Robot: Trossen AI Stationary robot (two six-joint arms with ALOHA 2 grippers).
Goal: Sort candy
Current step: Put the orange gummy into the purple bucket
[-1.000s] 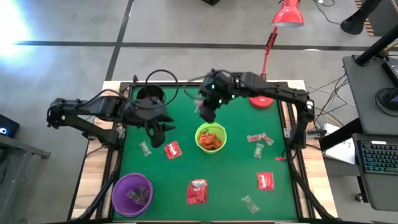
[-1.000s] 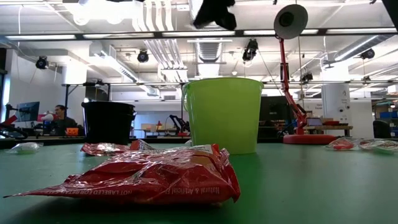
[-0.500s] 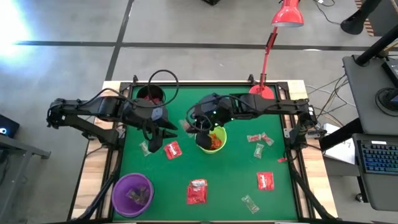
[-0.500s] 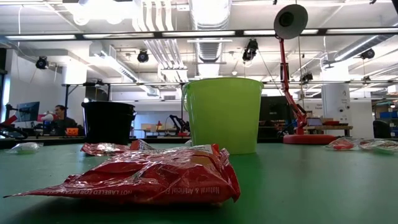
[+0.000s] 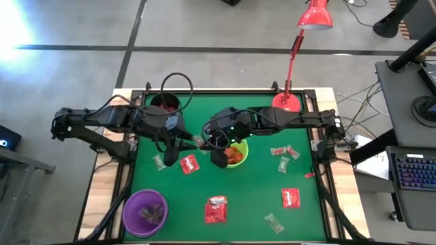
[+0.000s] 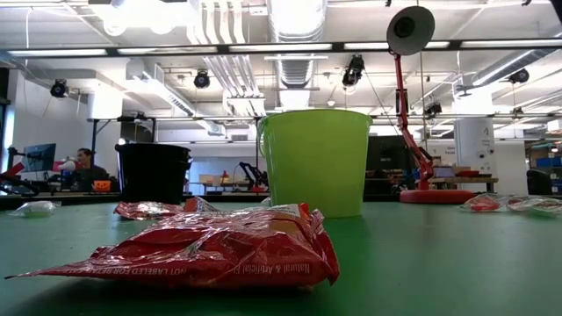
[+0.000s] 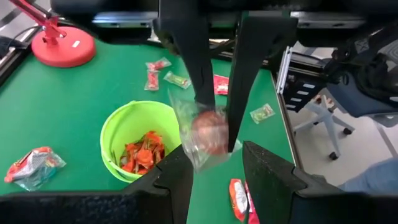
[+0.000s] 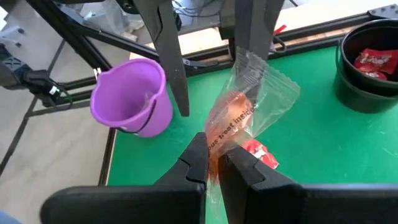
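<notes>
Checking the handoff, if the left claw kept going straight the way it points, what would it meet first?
Probably the clear-wrapped candy pinched in the right claw, straight ahead of the open left claw; depth is uncertain.

Green bowl (image 5: 234, 152) beside both arms

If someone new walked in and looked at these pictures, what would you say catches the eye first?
Probably the handover in mid-air at the table's middle: the right gripper is shut on a clear-wrapped candy, whose other end sits between the left gripper fingers, just beside the lime-green bowl holding orange-red sweets. After that, the crinkled red packet filling the low view's foreground, and the purple bowl at the table's near left corner.
</notes>
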